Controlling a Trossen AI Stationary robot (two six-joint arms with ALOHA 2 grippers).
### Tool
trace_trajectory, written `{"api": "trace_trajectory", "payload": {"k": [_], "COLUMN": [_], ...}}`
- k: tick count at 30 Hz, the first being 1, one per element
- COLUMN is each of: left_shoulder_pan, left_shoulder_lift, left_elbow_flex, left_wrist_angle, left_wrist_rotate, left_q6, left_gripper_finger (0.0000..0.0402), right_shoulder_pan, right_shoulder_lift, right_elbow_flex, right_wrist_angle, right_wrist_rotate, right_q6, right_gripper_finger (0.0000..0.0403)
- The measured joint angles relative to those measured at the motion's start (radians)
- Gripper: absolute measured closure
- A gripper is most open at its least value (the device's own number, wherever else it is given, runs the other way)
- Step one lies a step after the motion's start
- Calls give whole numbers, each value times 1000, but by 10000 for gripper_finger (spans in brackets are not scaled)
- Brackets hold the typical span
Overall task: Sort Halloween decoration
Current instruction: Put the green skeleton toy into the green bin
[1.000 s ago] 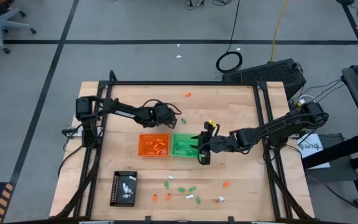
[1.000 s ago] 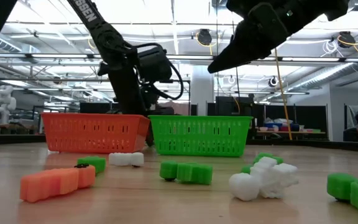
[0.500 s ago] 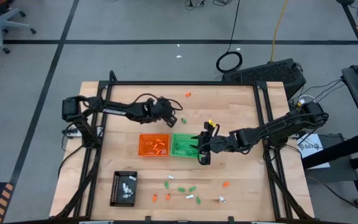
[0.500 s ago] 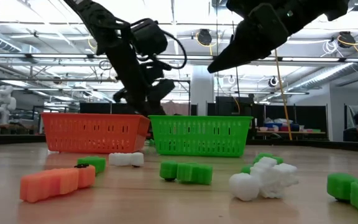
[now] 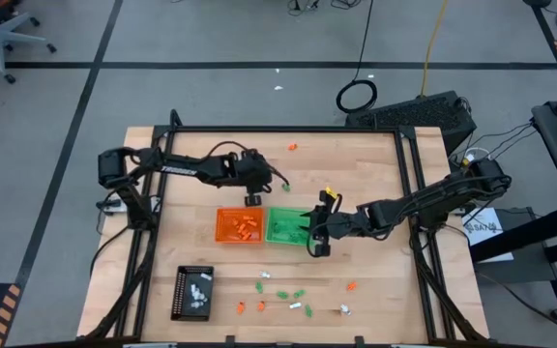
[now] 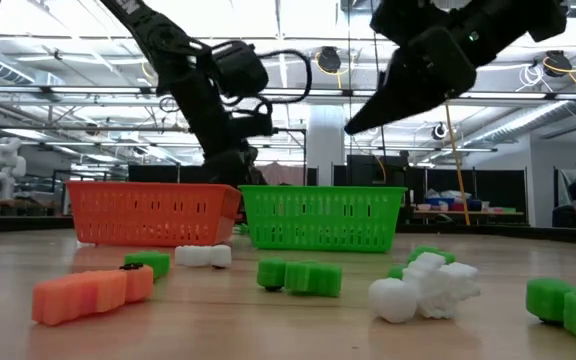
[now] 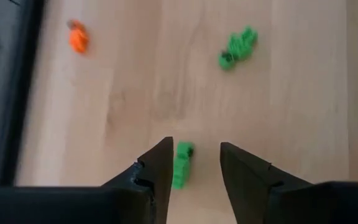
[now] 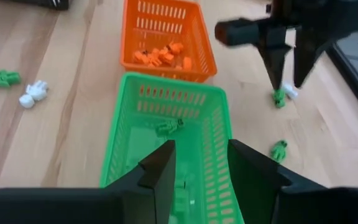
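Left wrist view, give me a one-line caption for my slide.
Left hand, fingers apart, hovers above a green trinket on the wooden table; another green piece and an orange one lie beyond.

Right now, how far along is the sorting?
Done: orange pieces lie in the orange tray, green in the green tray. In hand: nothing; the left claw is open above a green trinket. Left: trinkets scattered along the table's near edge.

Overhead camera looks straight down; low camera sits level on worktop (image 5: pixel 375 164); wrist cameras close, only the right showing green basket (image 8: pixel 166 134)
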Motion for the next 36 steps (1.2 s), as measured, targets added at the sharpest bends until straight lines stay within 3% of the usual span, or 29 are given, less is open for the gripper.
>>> {"api": "trace_trajectory", "payload": {"k": [8,14,19,29,33,36], "left_shoulder_pan": [87,112,109,94,90,80], "left_shoulder_lift": [0,15,15,14,14,14], "left_elbow_flex": [0,-1,9,42,42,42], "left_wrist_angle": [-50,-69,-74,-75,-74,-78], "left_wrist_rotate": [114,160,153,-3,48,128], "left_q6": [53,84,156,181,84,116], "left_gripper_finger": [304,311,311,311,311,311], "right_shoulder_pan": [0,0,0,0,0,0], "right_shoulder_lift": [0,0,0,0,0,0], "right_elbow_flex": [-26,-26,-26,-26,-26,-26], "right_wrist_angle": [11,64,78,76,76,76], "right_wrist_rotate": [0,-3,-3,-3,-3,-3], "right_q6": [12,-42,-62,-62,-78,-89], "right_gripper_finger": [273,273,273,273,273,273]}}
